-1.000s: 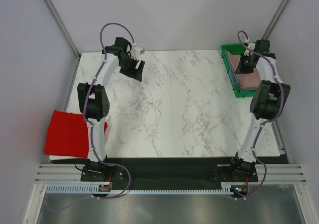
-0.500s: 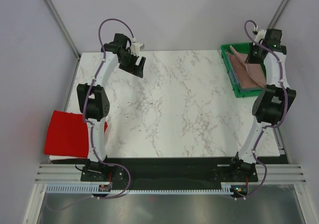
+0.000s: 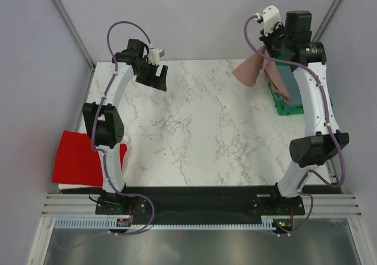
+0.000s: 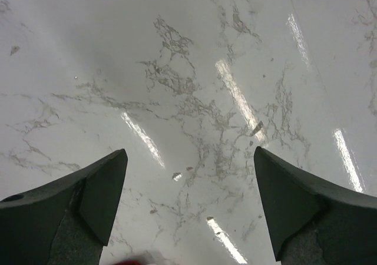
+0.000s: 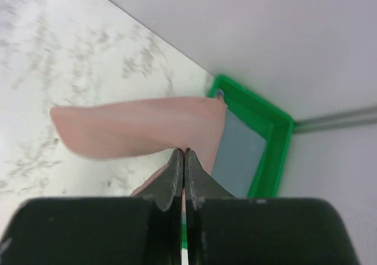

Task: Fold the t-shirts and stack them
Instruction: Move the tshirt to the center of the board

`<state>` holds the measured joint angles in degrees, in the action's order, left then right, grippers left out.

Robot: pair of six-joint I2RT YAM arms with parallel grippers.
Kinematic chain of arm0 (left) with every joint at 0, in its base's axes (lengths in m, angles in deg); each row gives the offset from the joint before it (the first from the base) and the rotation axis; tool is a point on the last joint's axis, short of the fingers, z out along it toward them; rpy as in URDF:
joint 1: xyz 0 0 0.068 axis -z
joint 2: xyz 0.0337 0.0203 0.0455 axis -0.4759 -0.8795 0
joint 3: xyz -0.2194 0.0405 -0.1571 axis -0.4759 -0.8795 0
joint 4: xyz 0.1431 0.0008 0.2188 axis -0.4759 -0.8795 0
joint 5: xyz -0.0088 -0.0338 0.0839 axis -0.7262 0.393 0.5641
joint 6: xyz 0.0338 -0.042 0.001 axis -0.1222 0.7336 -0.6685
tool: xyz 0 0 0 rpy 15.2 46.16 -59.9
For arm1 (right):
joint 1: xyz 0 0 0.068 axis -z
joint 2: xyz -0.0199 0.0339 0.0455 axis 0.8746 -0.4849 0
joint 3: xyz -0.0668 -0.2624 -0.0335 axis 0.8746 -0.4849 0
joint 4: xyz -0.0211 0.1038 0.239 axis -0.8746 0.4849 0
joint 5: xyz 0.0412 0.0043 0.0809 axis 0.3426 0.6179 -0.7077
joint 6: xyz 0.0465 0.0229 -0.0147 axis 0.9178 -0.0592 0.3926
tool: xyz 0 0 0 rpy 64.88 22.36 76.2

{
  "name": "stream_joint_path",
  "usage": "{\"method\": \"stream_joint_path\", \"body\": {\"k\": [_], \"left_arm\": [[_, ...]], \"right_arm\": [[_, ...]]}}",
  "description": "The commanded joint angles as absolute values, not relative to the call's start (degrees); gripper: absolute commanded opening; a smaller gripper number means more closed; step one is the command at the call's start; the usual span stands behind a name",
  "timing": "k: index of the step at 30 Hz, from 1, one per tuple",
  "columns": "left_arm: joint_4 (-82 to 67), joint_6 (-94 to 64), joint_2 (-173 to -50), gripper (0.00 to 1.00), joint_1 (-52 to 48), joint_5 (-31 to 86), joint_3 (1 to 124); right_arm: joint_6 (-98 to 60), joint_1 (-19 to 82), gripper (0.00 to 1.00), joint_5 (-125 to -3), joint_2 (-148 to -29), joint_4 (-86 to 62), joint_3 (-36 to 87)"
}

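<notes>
dusty-pink cloth t-shirt [image 3: 248,72]; bright red cloth t-shirt [image 3: 76,159]; slate grey-blue cloth t-shirt [image 5: 235,153]; green plastic tray [image 5: 275,150]; white counter [image 3: 200,129] with grey marble veining.

A robotics lab test cell. Plain grey panels [image 3: 29,70] on aluminium posts [image 3: 68,25] enclose a marble-patterned table [image 3: 200,129], and the left arm [image 3: 105,125] and right arm [image 3: 315,109] stand on metal rails [image 3: 70,205] along the frame's bottom edge.

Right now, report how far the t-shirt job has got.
Done: the red t-shirt looks folded at the table's left edge. In hand: the right pincer, shut on the pink t-shirt, holds it aloft. Left: folding it, plus the grey-blue t-shirt in the green tray. The left pincer hangs open.
</notes>
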<state>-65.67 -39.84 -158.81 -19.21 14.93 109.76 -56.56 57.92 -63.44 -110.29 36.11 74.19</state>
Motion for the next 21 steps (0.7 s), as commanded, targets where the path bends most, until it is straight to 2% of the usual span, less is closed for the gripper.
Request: {"method": "stream_joint_path", "body": {"k": [1,5,8,18,21], "left_arm": [[-64.9,-40.2,-150.5,0.95,-19.5,15.3,105.1],[-64.5,-47.6,-144.6,0.89,-19.2,22.1,98.0],[-63.8,-50.6,-140.6,0.87,-19.2,22.9,95.1],[-53.2,-48.7,-130.9,0.86,-20.6,25.5,84.9],[-51.9,-45.4,-128.5,0.86,-22.4,24.7,83.3]], "right_arm": [[-58.0,54.1,0.00,-65.8,-106.3,35.3,75.4],[-56.2,50.9,0.00,-69.6,-104.2,34.6,76.7],[-54.5,47.2,0.00,-69.4,-103.4,33.8,78.5],[-56.5,21.5,0.00,-56.6,-101.9,37.4,83.1],[-56.6,19.6,0.00,-55.2,-101.9,37.3,84.0]]}}
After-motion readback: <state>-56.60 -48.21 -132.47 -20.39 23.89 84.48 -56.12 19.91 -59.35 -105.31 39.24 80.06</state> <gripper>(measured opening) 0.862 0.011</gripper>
